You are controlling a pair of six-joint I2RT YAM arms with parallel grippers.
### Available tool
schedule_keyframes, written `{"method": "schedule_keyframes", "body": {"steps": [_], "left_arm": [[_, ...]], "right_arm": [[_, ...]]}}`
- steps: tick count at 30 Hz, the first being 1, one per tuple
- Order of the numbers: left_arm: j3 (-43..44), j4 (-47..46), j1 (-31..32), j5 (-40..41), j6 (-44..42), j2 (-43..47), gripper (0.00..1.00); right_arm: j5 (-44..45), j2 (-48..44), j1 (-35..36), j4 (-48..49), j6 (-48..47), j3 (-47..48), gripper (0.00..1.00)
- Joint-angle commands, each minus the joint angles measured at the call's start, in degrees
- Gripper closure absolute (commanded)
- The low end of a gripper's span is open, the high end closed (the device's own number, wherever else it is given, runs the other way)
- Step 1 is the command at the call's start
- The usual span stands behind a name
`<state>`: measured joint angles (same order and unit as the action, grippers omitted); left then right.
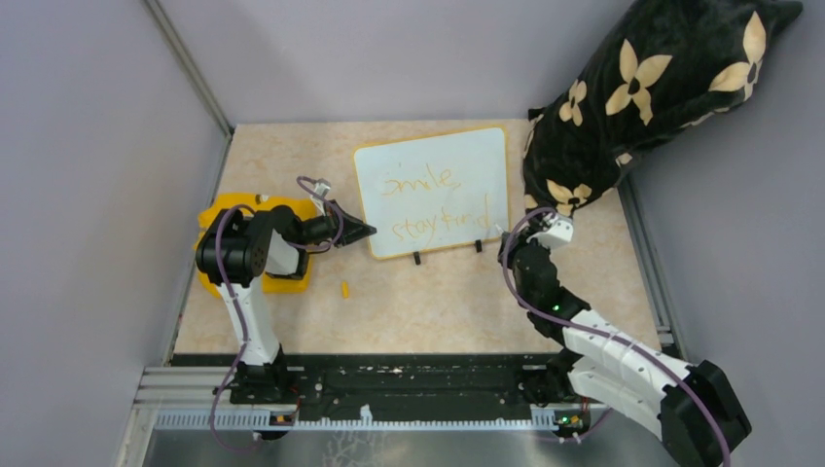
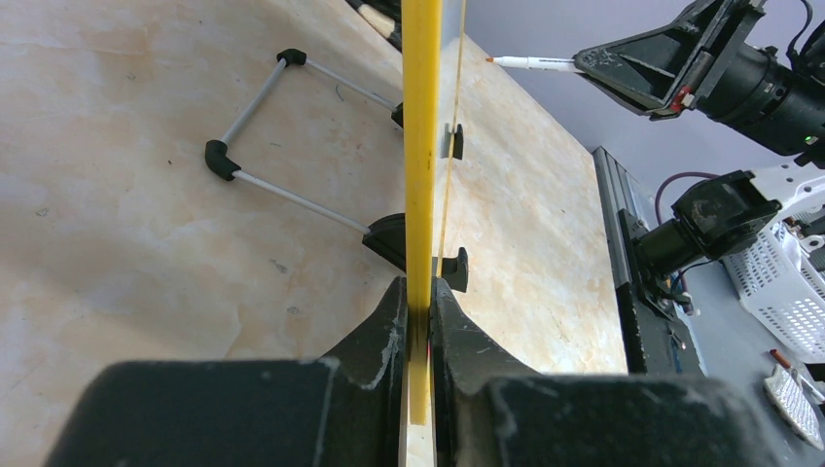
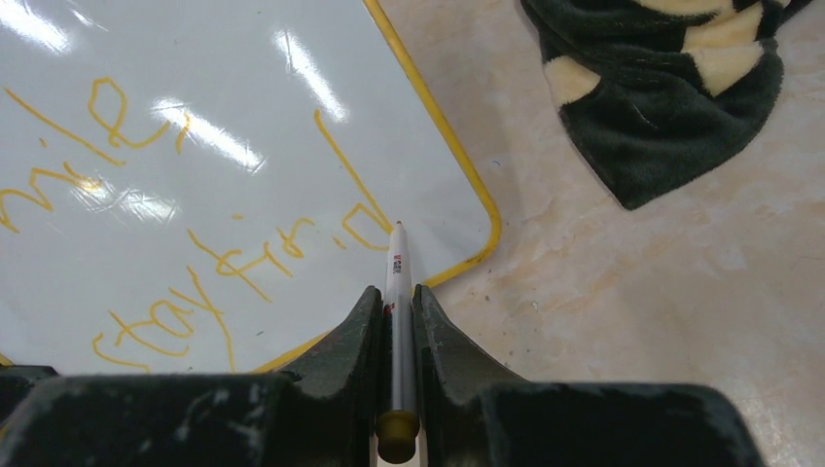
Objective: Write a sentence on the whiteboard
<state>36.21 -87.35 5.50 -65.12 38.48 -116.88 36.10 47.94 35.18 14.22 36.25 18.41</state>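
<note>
Beige tabletop point(image 1: 438, 302), one whiteboard point(image 1: 477, 156), two-line sentence point(image 1: 433, 204), left tool point(image 2: 419, 297) pinching its rim, right tool point(image 3: 396, 302) pinching one marker point(image 3: 396, 258)

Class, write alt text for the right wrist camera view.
The right pincer grips a white marker, its tip by the last letter of the orange sentence on the whiteboard. A dark flowered cloth lies beside the board.

1. Plain grey-lilac walls point(image 1: 88, 195) close in the space on three sides.
2. A beige, marble-patterned tabletop point(image 1: 438, 311) fills the middle, under soft, even light.
3. Silver metal rails point(image 1: 190, 73) run along the table's edges.
4. A black plush cushion point(image 1: 662, 88) with cream flowers leans in the far right corner.
5. Off the table, in the left wrist view, sits a white mesh basket point(image 2: 783, 282).
</note>
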Motion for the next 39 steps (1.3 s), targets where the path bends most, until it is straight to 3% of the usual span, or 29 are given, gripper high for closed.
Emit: {"method": "schedule_keyframes", "body": {"steps": [1,39], "left_arm": [[0.9,0.1,0.2,0.0,-1.0,-0.4,1.00],[1.0,0.1,0.1,-0.1,-1.0,-0.4,1.00]], "right_arm": [[1.1,1.9,-1.1,4.9,0.5,1.6,1.00],[-0.8,10.8,-4.0,9.7,2.1,2.5,1.00]]}}
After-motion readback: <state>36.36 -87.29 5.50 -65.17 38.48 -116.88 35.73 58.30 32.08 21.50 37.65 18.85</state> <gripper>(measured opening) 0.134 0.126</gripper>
